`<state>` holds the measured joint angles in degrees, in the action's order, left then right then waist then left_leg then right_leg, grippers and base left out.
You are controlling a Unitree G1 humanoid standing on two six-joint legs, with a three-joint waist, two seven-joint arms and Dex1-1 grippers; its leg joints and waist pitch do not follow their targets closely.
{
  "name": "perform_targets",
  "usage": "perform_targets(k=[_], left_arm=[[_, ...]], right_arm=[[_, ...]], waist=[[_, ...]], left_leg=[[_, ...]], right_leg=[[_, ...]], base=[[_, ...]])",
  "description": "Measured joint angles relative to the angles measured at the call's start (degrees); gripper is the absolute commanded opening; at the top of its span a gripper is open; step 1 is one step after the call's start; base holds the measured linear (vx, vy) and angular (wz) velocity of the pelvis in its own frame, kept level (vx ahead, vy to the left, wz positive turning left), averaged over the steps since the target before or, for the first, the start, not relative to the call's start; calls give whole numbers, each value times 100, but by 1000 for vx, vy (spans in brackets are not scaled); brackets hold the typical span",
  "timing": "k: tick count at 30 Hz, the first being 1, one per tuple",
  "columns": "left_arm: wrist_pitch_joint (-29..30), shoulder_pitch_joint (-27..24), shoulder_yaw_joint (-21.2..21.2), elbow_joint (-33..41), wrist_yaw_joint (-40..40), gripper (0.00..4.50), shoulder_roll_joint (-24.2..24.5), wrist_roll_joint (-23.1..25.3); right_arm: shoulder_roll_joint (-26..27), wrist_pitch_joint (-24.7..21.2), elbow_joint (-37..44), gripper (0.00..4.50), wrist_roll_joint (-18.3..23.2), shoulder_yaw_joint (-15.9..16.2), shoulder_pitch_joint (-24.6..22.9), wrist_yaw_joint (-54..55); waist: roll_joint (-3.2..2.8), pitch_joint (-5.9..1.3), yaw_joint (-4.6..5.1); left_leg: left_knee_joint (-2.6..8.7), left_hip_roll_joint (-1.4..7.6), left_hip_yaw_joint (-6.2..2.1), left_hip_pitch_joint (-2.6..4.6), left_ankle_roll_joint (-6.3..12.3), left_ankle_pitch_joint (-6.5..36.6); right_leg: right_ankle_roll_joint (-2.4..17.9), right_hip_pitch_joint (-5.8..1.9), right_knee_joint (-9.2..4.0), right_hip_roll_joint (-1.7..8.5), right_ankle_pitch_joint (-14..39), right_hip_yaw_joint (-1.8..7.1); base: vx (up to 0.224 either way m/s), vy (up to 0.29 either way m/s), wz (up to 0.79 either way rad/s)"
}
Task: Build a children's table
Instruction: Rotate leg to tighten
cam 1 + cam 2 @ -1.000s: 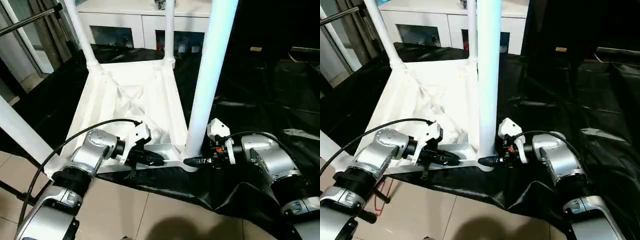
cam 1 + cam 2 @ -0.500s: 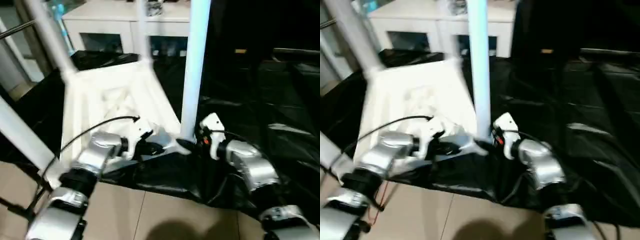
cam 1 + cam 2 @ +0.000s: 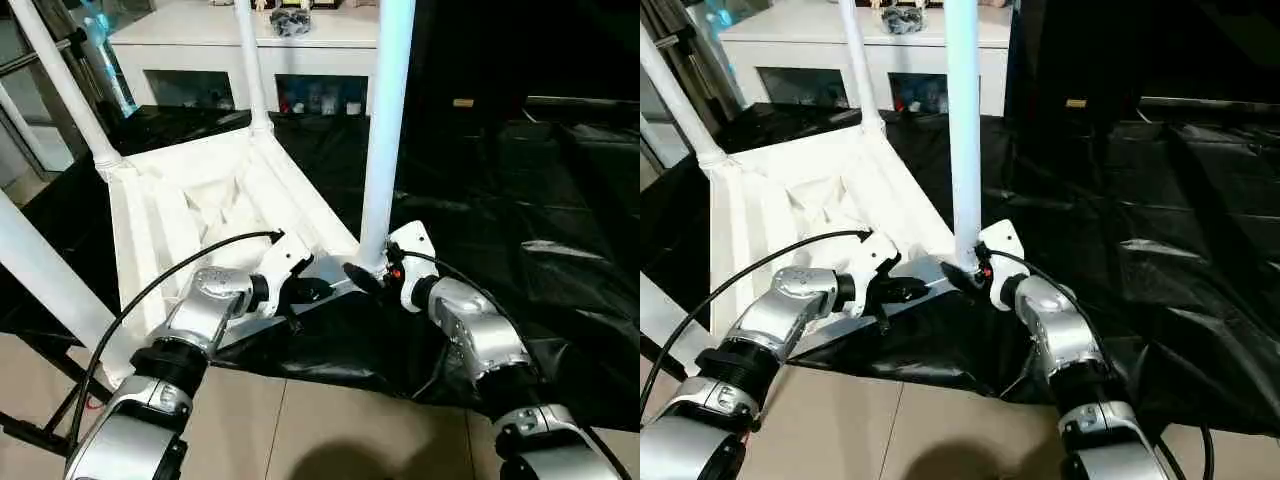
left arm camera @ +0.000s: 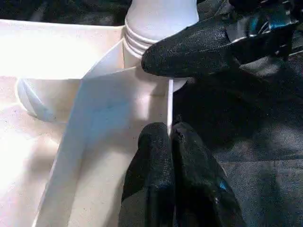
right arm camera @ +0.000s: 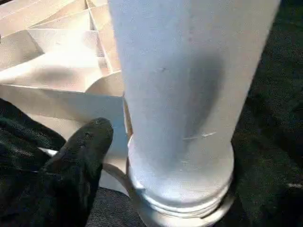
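Left pincer (image 4: 170, 137) pinches tabletop (image 3: 190, 215) rim; right pincer (image 3: 352, 275) spread around leg (image 3: 385, 140), far finger hidden.

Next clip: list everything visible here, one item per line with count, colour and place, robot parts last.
White plastic ribbed tabletop: one, white, upside down on the black sheet.
White tapered tube legs: four, white, standing up from the tabletop's corner sockets.
Black plastic sheet: one, black, spread over the floor.
White cabinet with glass-fronted compartments: one, white, behind the tabletop.
Tiled floor: beige, nearest the robot.
Left pincer: black, shut on the tabletop's near rim.
Right pincer: black, at the near right leg's base.
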<state>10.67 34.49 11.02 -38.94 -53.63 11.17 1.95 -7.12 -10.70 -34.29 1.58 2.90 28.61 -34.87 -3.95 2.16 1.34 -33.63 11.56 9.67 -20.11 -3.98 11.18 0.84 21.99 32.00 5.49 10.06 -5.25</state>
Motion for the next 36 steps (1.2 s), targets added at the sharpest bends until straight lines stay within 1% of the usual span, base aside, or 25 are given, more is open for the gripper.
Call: perform_targets(k=[2,3,4,5,7,8,10,12,14,18,20,25,27,29,30,31,32,34,35,36], left_arm=[[0,0,6,14,21,0,-26,0],[6,0,5,22,21,28,-28,-1],[43,-1,9,57,16,56,-55,-13],[93,0,11,61,32,56,-71,-21],[191,11,19,112,78,73,-101,-22],[203,27,44,144,83,85,-118,-21],[281,104,119,163,129,99,-87,26],[315,128,133,164,112,99,-54,31],[331,129,140,181,67,99,-23,32],[395,129,218,312,10,99,76,43],[468,97,262,436,-47,99,180,41],[869,-268,268,1094,-263,99,640,1],[988,-359,268,1227,-305,99,737,2],[1057,-438,262,1355,-302,128,792,-2],[1082,-471,253,1392,-294,128,817,-2],[1083,-488,244,1408,-281,138,828,-4],[1083,-502,237,1417,-255,138,836,-6],[1079,-530,232,1418,-222,138,833,-29],[1078,-533,213,1399,-198,110,807,-74],[1066,-532,180,1384,-161,110,754,-123]], right_arm=[[-56,-24,55,384,4,0,-20,-60],[-65,-30,80,385,5,0,-29,-64],[-143,-51,225,386,13,0,-111,-140],[-192,-50,328,386,29,9,-163,-251],[-197,-42,506,386,89,124,-265,-493],[-202,-42,536,386,113,168,-275,-556],[-223,-39,625,386,130,204,-316,-643],[-243,-40,677,386,156,205,-326,-700],[-258,-48,710,386,220,205,-326,-719],[-275,-56,765,386,242,210,-326,-762],[-287,-67,773,386,242,210,-326,-763],[-371,-108,780,386,248,217,-330,-799],[-392,-101,760,386,244,218,-329,-807],[-401,-89,735,386,239,221,-329,-807],[-414,-73,722,386,239,221,-329,-807],[-426,-50,718,386,238,225,-329,-809],[-434,-41,715,386,236,228,-329,-810],[-439,-29,713,386,235,244,-329,-814],[-445,-22,713,386,235,252,-330,-818],[-451,-13,714,386,236,259,-330,-825]], waist=[[1,0,-16],[0,0,-17],[-29,10,-41],[-53,16,-41],[-59,19,-14],[-59,19,-3],[-63,17,22],[-77,8,26],[-80,7,8],[-82,5,-8],[-82,5,-10],[-77,9,-20],[-75,10,-50],[-73,11,-69],[-73,11,-87],[-74,11,-98],[-74,11,-106],[-74,11,-107],[-80,11,-107],[-83,11,-103]], left_leg=[[5,0,0,-1,0,0],[8,0,0,-1,0,0],[7,1,-2,-5,0,0],[10,0,4,-8,0,0],[15,2,10,-14,0,0],[17,6,10,-31,0,0],[16,18,-7,-31,-1,0],[49,22,-6,-30,-1,0],[72,26,-4,-34,0,-1],[73,30,0,-68,31,-20],[62,30,0,-74,31,-20],[49,29,5,-69,-2,-1],[44,29,6,-66,-3,-1],[44,28,7,-62,-3,-1],[44,28,7,-59,-4,-1],[44,28,7,-53,-4,-1],[44,28,7,-42,-4,-1],[44,28,7,-43,-4,-1],[44,28,6,-43,-4,-1],[44,28,8,-44,-4,-1]], right_leg=[[1,0,2,0,-1,1],[1,0,3,-1,-1,1],[2,-2,4,-1,-1,-1],[6,-2,5,-1,-5,5],[17,5,15,-2,-42,10],[16,6,16,-3,-62,7],[-16,13,17,-13,-94,-11],[-11,28,18,-20,-100,-14],[-15,43,18,-27,-90,-18],[-7,86,36,-30,-80,-17],[-7,94,49,-29,-80,-14],[-7,98,79,-22,-80,-9],[-7,98,94,-18,-79,-8],[-6,97,99,-17,-79,-7],[-6,97,101,-16,-79,-7],[-6,96,102,-16,-79,-7],[-6,96,102,-16,-79,-7],[-5,96,103,-17,-80,-7],[-5,96,103,-17,-80,-6],[-5,96,103,-17,-80,-5]], base=[[0,0,0],[0,0,0],[0,0,0],[0,0,0],[0,0,0],[0,0,0],[0,0,0],[59,-28,-4],[29,-15,-1],[0,0,0],[0,0,0],[0,0,0],[0,0,0],[0,0,0],[0,0,0],[0,0,0],[0,0,0],[0,0,0],[0,0,0],[0,0,0]])
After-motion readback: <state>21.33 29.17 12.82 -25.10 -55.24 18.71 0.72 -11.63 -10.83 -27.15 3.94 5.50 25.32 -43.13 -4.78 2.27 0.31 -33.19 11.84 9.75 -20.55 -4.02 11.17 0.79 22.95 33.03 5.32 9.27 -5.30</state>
